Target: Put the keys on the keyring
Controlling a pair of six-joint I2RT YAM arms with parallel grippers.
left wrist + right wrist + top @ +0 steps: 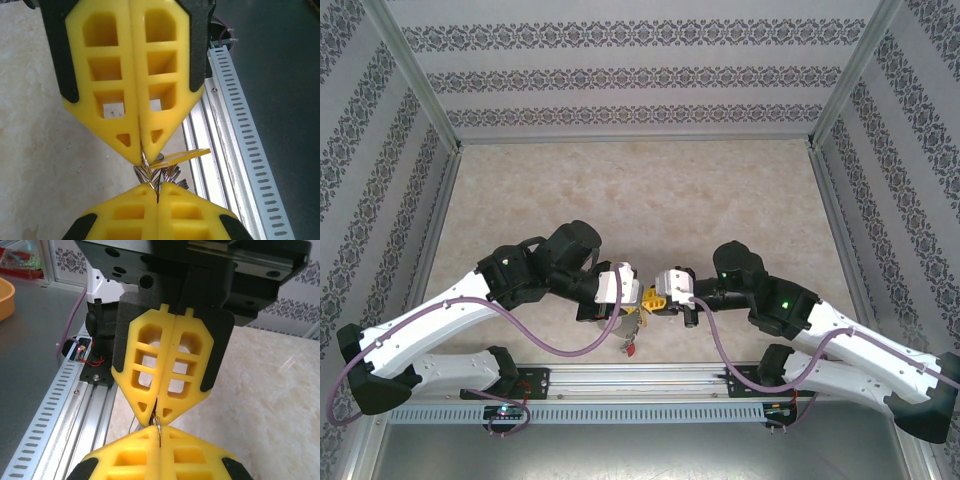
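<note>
Yellow jaws of the left gripper (157,190) are pressed together at the very bottom of the left wrist view, tip to tip with those of the right gripper (142,159), which are pressed together too. Between the two sets of tips runs the thin grey wire of the keyring (148,172); each pair pinches it, with the wire slipping into the seam of each. A bunch of keys (170,175) hangs on the ring just beside the tips, on the side toward the slotted metal rail (235,125), and the yellow-headed key (185,155) sticks out flat from the bunch. From above, the arms meet nose to nose over the near edge of the pale marbled tabletop (640,190), and a red-headed key (631,348) dangles below the meeting jaws. Well away from the jaws, on the grey surface past the rail, sits the rim of an orange bowl (4,297); its contents cannot be made out. Behind it is a clear box (20,260) holding coloured items too blurred to name.
</note>
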